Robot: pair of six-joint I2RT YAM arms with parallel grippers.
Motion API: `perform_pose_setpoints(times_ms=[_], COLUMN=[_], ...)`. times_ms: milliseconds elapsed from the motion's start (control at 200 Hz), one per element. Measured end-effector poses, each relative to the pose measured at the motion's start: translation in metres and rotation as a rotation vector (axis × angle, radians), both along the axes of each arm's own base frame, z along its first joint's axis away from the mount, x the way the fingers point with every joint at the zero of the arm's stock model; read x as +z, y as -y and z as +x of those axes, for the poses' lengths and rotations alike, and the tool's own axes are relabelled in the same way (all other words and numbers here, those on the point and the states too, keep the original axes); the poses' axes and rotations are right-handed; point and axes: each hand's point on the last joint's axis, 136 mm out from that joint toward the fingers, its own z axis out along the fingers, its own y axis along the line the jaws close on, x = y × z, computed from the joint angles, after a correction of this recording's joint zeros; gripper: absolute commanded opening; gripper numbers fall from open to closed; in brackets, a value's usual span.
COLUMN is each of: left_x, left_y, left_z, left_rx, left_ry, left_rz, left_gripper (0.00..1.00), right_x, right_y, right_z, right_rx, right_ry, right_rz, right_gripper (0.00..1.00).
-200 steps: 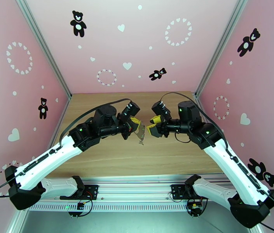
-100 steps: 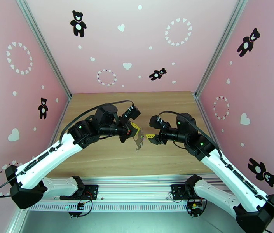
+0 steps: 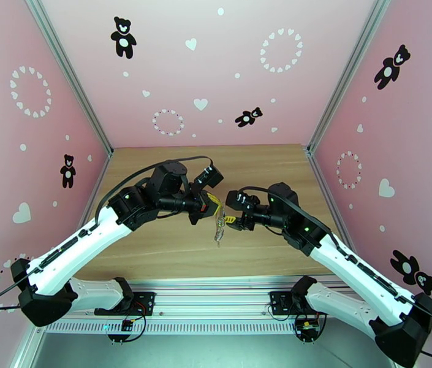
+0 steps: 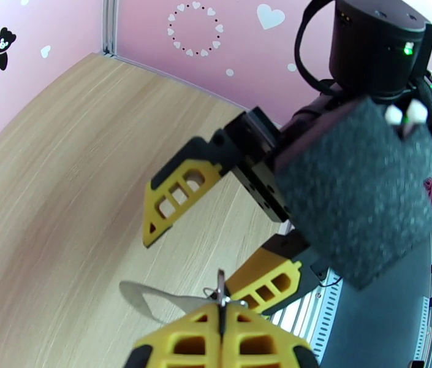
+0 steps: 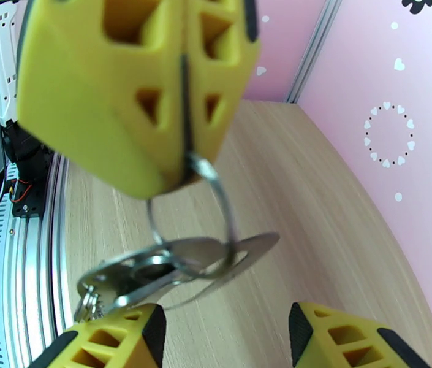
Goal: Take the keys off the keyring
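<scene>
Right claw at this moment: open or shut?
Open. The right claw's two yellow fingers stand well apart below the keyring, which hangs pinched in the shut left claw.

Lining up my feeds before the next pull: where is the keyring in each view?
Top external: keyring hangs mid-picture.
Left wrist: keyring at bottom centre, sticking out leftward.
Right wrist: keyring at centre, dangling.
Shared landmark: the left arm's yellow fingers, shut on it.
</scene>
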Motion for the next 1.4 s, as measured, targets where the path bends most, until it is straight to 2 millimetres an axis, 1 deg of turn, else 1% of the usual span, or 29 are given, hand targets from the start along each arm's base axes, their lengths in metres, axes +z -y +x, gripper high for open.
perform_pose_setpoints(times_ms=[140, 255, 380, 466, 551, 621, 666, 776, 931, 1001, 1081, 1196, 1322, 1402], left_x=[0.005, 0.004, 0.003, 0.001, 0.000, -0.001, -0.002, -0.001, -0.001, -0.001, -0.001, -0.003, -0.005, -0.007], left_y=[0.001, 0.001, 0.003, 0.005, 0.005, 0.004, 0.003, 0.001, 0.000, 0.000, 0.000, 0.000, 0.000, 0.000], left_z=[0.002, 0.002, 0.004, 0.005, 0.005, 0.004, 0.003, 0.001, 0.000, 0.000, 0.000, -0.001, 0.000, -0.001], left_rx=[0.007, 0.015, 0.024, 0.032, 0.038, 0.039, 0.042, 0.044, 0.042, 0.041, 0.042, 0.042, 0.044, 0.047], left_ry=[-0.005, -0.020, -0.042, -0.061, -0.082, -0.096, -0.105, -0.115, -0.125, -0.127, -0.129, -0.139, -0.152, -0.163], left_rz=[-0.007, -0.006, -0.003, 0.000, 0.007, 0.014, 0.019, 0.025, 0.035, 0.037, 0.039, 0.051, 0.065, 0.073], left_gripper=[0.00, 0.00, 0.00, 0.00, 0.00, 0.00, 0.00, 0.00, 0.00, 0.00, 0.00, 0.00, 0.00, 0.00], right_x=[-0.001, 0.006, 0.015, 0.019, 0.022, 0.023, 0.023, 0.023, 0.021, 0.019, 0.018, 0.015, 0.016, 0.022], right_y=[0.000, -0.001, -0.001, 0.000, 0.001, 0.002, 0.002, 0.002, 0.002, 0.002, 0.001, 0.003, 0.007, 0.009], right_z=[-0.001, -0.002, 0.000, 0.004, 0.006, 0.007, 0.008, 0.008, 0.006, 0.005, 0.004, 0.004, 0.007, 0.011], right_rx=[-0.008, -0.005, -0.018, -0.041, -0.051, -0.059, -0.063, -0.063, -0.045, -0.037, -0.029, -0.036, -0.062, -0.086], right_ry=[0.014, 0.032, 0.059, 0.077, 0.097, 0.107, 0.109, 0.122, 0.132, 0.131, 0.130, 0.125, 0.143, 0.165], right_rz=[0.004, 0.027, 0.050, 0.057, 0.063, 0.062, 0.061, 0.054, 0.043, 0.036, 0.029, 0.016, -0.001, -0.006], right_gripper=[0.57, 0.57, 0.54, 0.48, 0.38, 0.34, 0.27, 0.20, 0.15, 0.08, 0.07, 0.00, 0.00, 0.00])
